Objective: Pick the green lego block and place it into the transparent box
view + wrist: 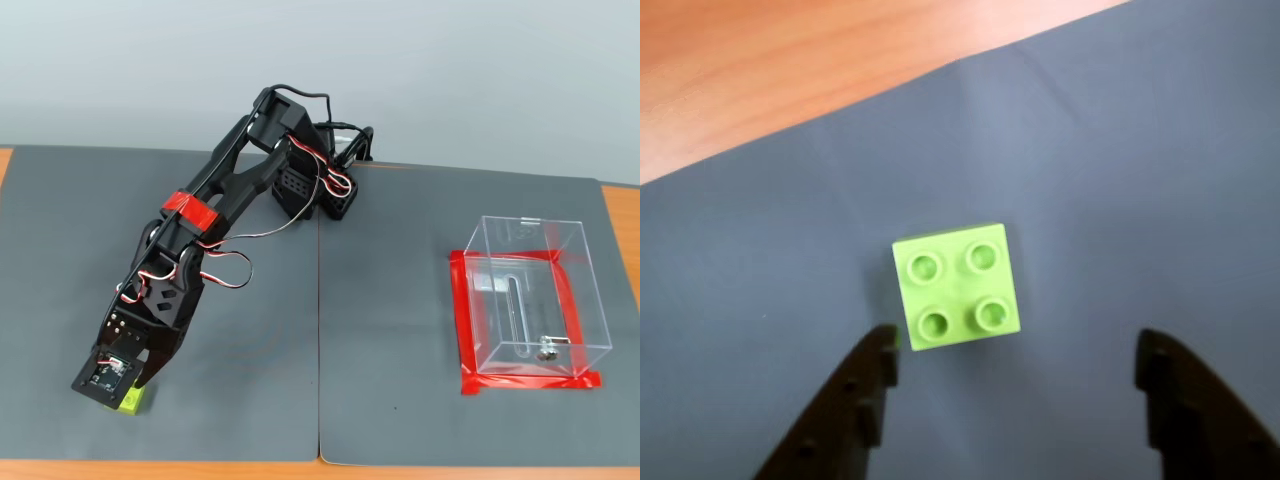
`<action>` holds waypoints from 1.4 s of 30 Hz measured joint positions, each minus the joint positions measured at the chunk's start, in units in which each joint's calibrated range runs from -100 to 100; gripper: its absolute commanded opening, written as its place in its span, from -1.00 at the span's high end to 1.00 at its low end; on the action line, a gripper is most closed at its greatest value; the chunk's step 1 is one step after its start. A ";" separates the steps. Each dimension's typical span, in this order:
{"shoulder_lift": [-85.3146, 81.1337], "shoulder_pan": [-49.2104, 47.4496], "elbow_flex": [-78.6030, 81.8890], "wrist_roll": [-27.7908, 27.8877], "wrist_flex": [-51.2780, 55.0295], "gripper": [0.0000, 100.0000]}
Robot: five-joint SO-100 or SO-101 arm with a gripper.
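In the wrist view, the gripper (1015, 365) enters from the bottom edge with its jaws spread wide and empty. Just beyond them, at frame centre, the green lego block (956, 286) sits studs-up on the grey mat (1140, 180), slightly rotated and nearer the left jaw. Best to shift leftward and square up before descending (the block could skid). In the fixed view, the transparent box (530, 295) waits at right, well apart.
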 measured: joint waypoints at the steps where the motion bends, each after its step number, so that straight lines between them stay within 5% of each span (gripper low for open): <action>1: 0.00 0.00 0.00 0.05 0.00 0.39; 15: 0.00 -1.18 1.89 0.10 0.00 0.24; 42: 3.06 -1.33 2.96 1.86 0.00 0.27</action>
